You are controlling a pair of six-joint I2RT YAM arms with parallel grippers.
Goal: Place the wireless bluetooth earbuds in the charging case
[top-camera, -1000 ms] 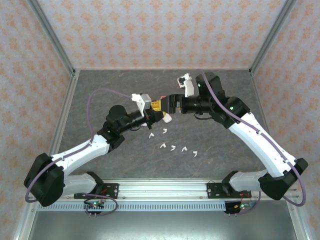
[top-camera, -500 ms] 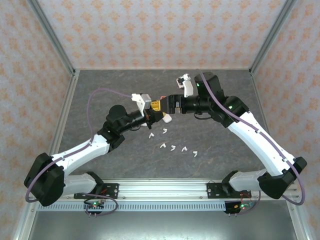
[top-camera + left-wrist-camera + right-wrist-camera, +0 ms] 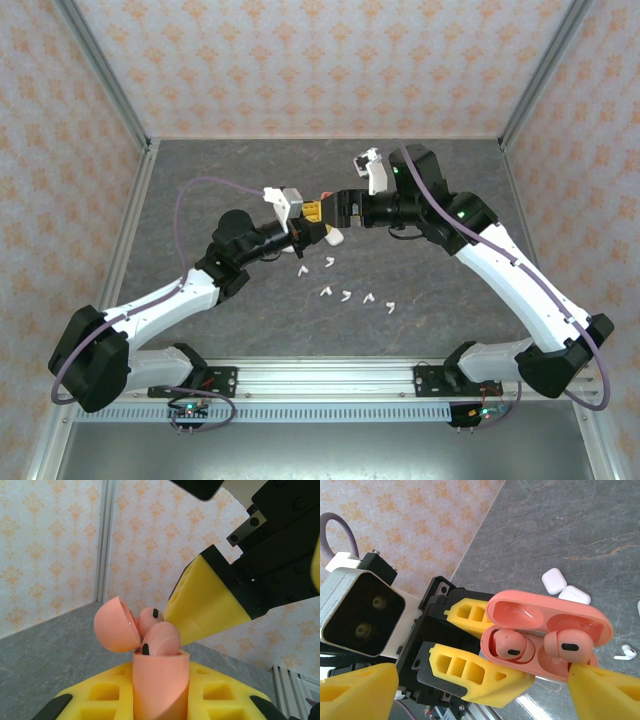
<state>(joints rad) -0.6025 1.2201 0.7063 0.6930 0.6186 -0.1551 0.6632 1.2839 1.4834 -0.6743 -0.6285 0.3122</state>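
The left pincer (image 3: 160,700) grips the upright pink case (image 3: 538,667), its lid (image 3: 545,607) open. Both pink earbuds (image 3: 567,647) stand inside it. The right pincer (image 3: 322,213), spread wide and empty, is nearer them: one fingertip (image 3: 600,690) sits just below the right-of-frame earbud, perhaps touching.

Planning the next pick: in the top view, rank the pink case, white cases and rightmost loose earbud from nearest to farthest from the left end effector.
1. Pink case: held in the left end effector.
2. White cases: lying just below it in the view, one slightly right, the other to the left.
3. Rightmost earbud: right end of the loose row.
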